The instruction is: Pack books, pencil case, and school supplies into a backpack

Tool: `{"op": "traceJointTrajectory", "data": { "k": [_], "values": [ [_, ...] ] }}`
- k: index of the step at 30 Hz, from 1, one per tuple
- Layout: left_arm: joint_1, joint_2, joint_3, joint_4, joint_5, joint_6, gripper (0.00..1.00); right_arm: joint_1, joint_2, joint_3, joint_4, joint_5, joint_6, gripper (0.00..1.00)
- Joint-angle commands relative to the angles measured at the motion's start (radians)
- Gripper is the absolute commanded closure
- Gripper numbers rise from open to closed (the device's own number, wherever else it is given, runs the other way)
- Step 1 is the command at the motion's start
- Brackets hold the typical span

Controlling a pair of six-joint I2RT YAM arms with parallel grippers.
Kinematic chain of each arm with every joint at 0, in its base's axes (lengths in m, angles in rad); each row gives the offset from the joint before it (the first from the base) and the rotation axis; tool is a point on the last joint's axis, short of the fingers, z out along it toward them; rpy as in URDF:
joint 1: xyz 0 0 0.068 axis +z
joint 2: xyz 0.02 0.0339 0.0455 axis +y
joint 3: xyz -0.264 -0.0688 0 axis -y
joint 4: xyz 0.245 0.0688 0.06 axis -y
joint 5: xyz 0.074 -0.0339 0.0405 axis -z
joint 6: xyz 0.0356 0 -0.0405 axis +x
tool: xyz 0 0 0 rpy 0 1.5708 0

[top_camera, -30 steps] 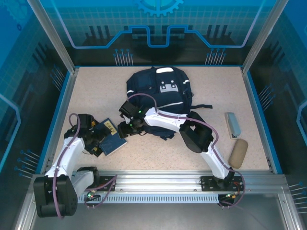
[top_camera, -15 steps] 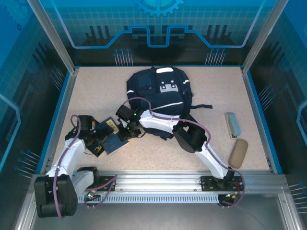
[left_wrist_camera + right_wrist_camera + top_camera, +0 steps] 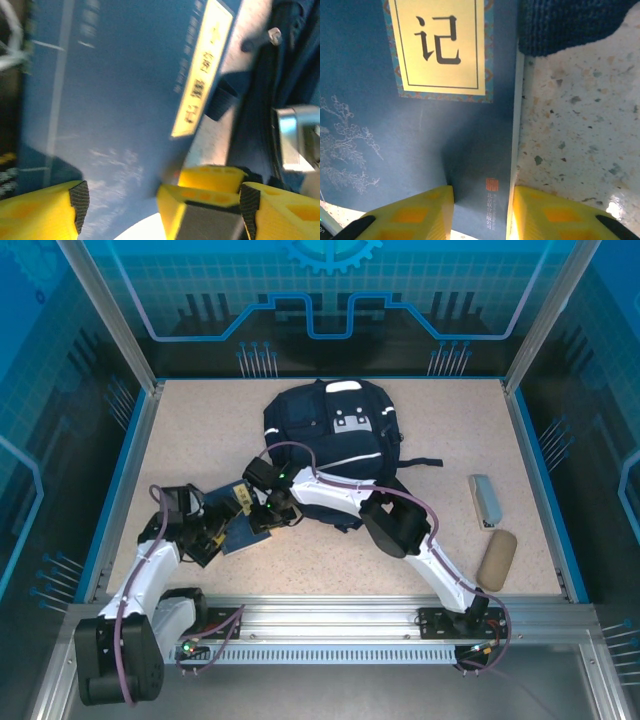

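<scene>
Two grippers met at the books (image 3: 238, 530), which lay on the table (image 3: 200, 430) just beside the near-left corner of the backpack (image 3: 335, 430). The left gripper (image 3: 162, 197) stood wide apart over a blue cover, visibly gripping nothing. The right gripper (image 3: 482, 200) was partly closed, its yellow fingers (image 3: 407, 215) astride one book's edge; whether it pinched that edge could not be told.
</scene>
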Motion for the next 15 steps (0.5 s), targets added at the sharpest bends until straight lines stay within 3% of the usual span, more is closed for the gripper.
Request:
{"op": "traceJointTrajectory", "data": {
  "k": [1, 4, 10, 15],
  "values": [
    [0.001, -0.016, -0.012, 0.054, 0.12, -0.026, 0.23, 0.003, 0.06, 0.012, -0.037, -0.017, 0.006, 0.62],
    [0.001, -0.01, -0.005, 0.05, 0.137, -0.027, 0.27, 0.001, 0.064, 0.012, -0.042, -0.016, 0.011, 0.63],
    [0.001, -0.029, 0.076, -0.174, -0.059, 0.034, 0.26, -0.007, 0.057, 0.012, -0.067, 0.017, 0.027, 0.65],
    [0.001, -0.023, 0.086, -0.248, -0.121, 0.045, 0.22, -0.015, 0.034, 0.009, -0.089, 0.06, 0.034, 0.68]
  ]
}}
